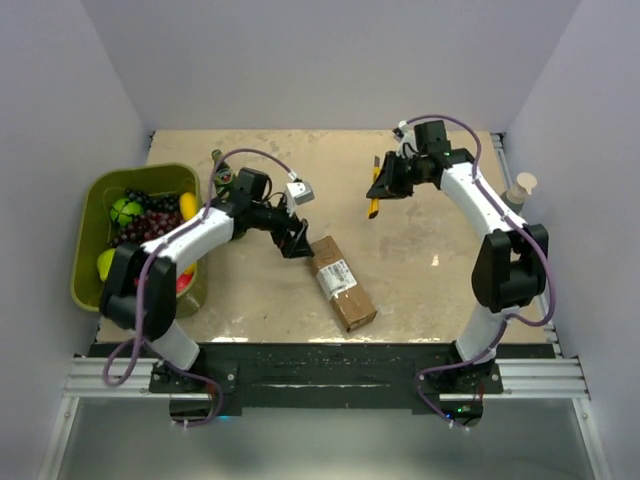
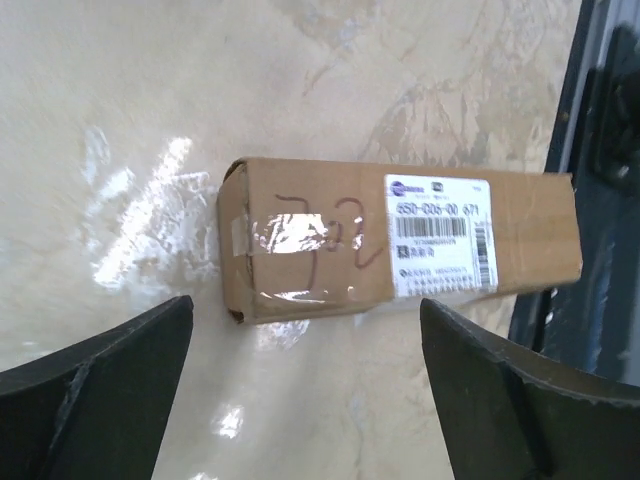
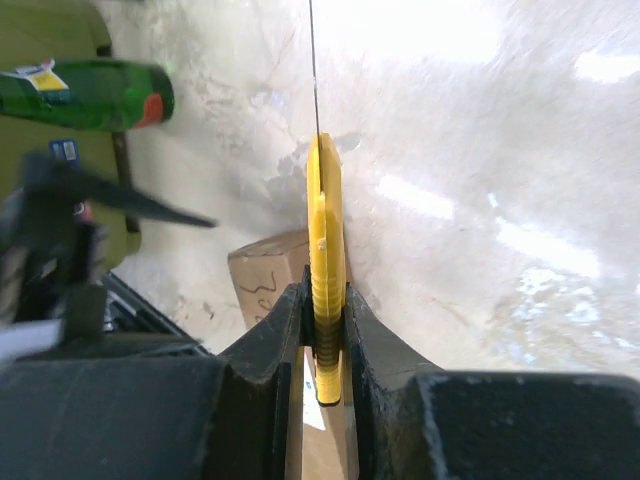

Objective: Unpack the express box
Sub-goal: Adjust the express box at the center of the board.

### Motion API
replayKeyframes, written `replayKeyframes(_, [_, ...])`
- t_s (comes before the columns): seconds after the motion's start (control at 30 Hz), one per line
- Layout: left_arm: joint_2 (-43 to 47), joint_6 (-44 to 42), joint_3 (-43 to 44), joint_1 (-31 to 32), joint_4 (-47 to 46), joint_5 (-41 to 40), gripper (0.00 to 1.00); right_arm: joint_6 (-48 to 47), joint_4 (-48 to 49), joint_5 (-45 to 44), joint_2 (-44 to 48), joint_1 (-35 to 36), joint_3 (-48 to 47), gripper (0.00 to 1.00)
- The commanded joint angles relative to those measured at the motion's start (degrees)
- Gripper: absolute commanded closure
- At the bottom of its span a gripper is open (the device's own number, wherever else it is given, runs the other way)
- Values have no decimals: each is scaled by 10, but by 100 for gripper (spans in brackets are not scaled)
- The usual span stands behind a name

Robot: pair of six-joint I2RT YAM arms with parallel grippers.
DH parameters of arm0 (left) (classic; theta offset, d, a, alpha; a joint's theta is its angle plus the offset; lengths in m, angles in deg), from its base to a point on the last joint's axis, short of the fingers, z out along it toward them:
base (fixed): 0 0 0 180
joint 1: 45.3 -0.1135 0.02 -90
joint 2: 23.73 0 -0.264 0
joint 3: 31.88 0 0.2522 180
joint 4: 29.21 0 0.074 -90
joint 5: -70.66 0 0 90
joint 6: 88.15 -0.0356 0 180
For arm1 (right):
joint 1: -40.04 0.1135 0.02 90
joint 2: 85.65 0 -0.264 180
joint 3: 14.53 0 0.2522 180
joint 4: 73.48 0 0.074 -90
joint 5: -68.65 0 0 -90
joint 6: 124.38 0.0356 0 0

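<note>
While your right gripper is clamping the yellow knife and your wide-open left gripper is hovering over the express box on the table, you are needing it pinned before cutting.

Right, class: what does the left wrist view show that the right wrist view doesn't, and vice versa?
Left wrist only: the whole top of the express box, its shipping label readable, clear tape at one end. Right wrist only: the yellow utility knife clamped in the right pincer, and a green bottle. Both: the express box on the pale table.
</note>
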Motion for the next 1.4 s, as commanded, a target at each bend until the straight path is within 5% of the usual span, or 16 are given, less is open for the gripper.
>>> replayKeyframes(0.0, [127,-461,52,79,183,-34,0,-41,-6,-1,33,-42,-25,100])
replayKeyframes(0.13, [142,-724,75,169,354,-36,0,-35,-21,32,46,-102,-31,100])
replayKeyframes(0.2, [135,-832,73,235,370,-66,0,-41,-34,43,50,-124,-42,100])
replayKeyframes(0.37, [99,-908,8,333,260,-136,0,-66,-57,48,79,-174,-55,100])
replayKeyframes(0.53, [16,-911,-8,341,151,-176,0,-76,-73,57,125,-191,-29,100])
replayKeyframes(0.73, [-60,-740,19,341,16,-252,5,-78,-86,66,188,-211,25,100])
replayKeyframes(0.87, [-125,-448,113,335,-6,-306,13,-114,-108,57,189,-213,2,100])
replayKeyframes(1.07, [-228,-138,237,307,43,-365,25,-121,-138,55,180,-214,11,100])
replayKeyframes(1.17, [-231,-74,232,301,39,-376,28,-119,-137,57,192,-214,45,100])
replayKeyframes(1.2, [-222,-71,218,302,11,-368,25,-118,-137,57,197,-214,54,100])
replayKeyframes(1.23, [-188,-72,180,303,-5,-337,0,-116,-131,59,201,-213,62,100])
replayKeyframes(1.37, [-77,-118,99,309,-72,-247,0,-120,-126,61,225,-214,91,100])
